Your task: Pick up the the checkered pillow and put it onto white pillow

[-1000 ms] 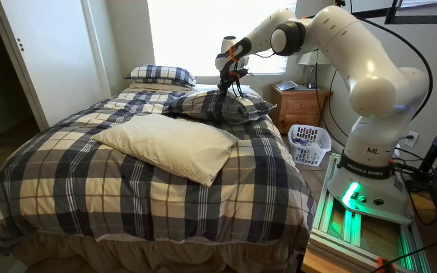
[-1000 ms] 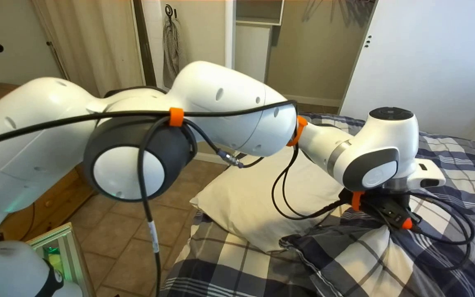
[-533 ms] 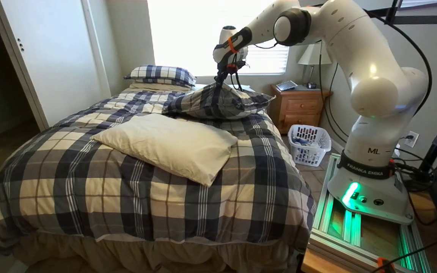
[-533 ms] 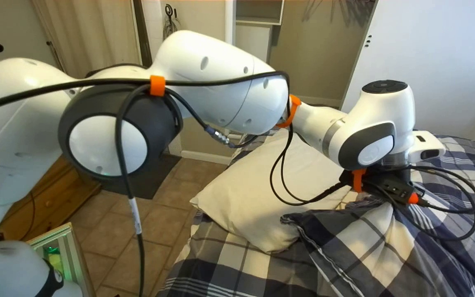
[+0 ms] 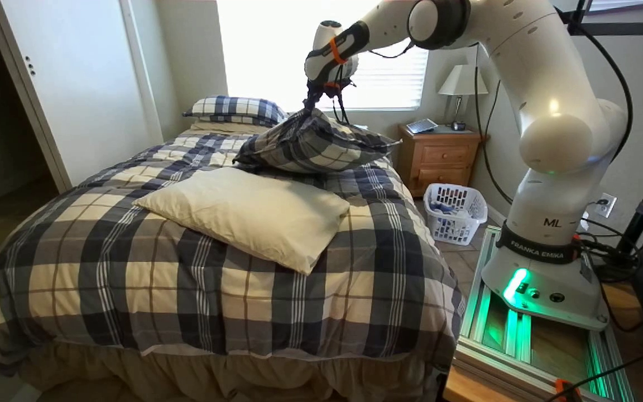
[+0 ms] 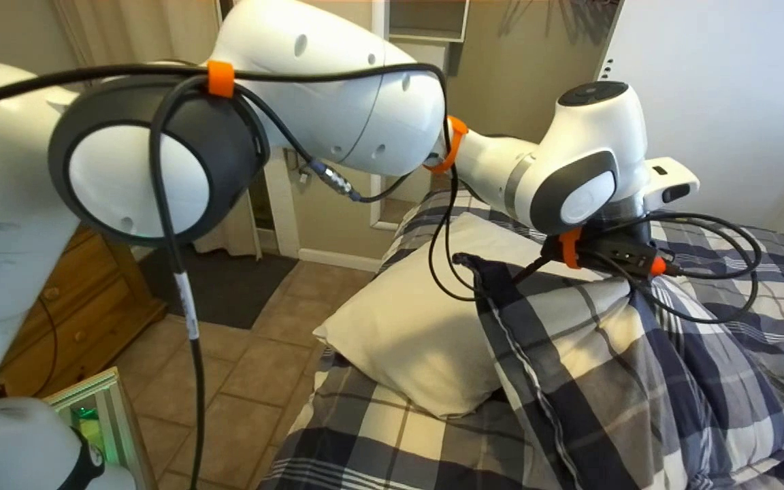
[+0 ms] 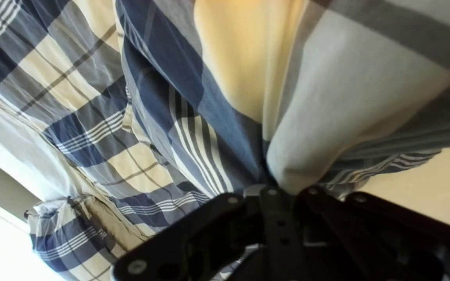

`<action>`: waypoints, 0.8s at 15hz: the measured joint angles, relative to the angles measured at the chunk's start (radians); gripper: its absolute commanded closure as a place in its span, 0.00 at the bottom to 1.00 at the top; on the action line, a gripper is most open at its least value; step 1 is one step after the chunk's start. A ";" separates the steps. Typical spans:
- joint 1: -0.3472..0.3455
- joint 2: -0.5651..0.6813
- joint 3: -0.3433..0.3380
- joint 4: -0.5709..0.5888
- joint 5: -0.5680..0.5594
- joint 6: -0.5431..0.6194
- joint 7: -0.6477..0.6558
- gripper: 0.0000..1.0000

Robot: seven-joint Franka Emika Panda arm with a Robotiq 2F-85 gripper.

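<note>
"There's the plaid bed (image 5: 132,290), stretching out in front of us!"

"And the arm (image 5: 556,89), arched over it from the right."

"Next, the white pillow (image 5: 249,215): flat on the bed's near half, long axis left to right, its right end closer to us."

"Just past its far edge, the checkered pillow (image 5: 321,148), tented to a peak, ends drooping! Does its underside clear the bed?"

"Can't tell from here. Look at the peak, though: there's the pincer (image 5: 308,105), and the white pillow lies near and to the left of it, lower down."

"So the pick-up looks half done, I'd say, and the next move calls for near-left, with more height, or that drooping side may shove the white pillow."

"What's it holding by?"

"Just a gathered bit of the checkered pillow, jaws pressed together on the cloth. So slim a pinch could let the whole floppy thing swing."
</note>
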 measured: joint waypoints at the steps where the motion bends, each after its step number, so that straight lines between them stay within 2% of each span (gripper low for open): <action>1: 0.008 -0.016 0.006 -0.009 0.000 0.000 -0.007 0.99; 12: 0.068 -0.121 0.117 -0.122 0.000 0.000 -0.132 0.99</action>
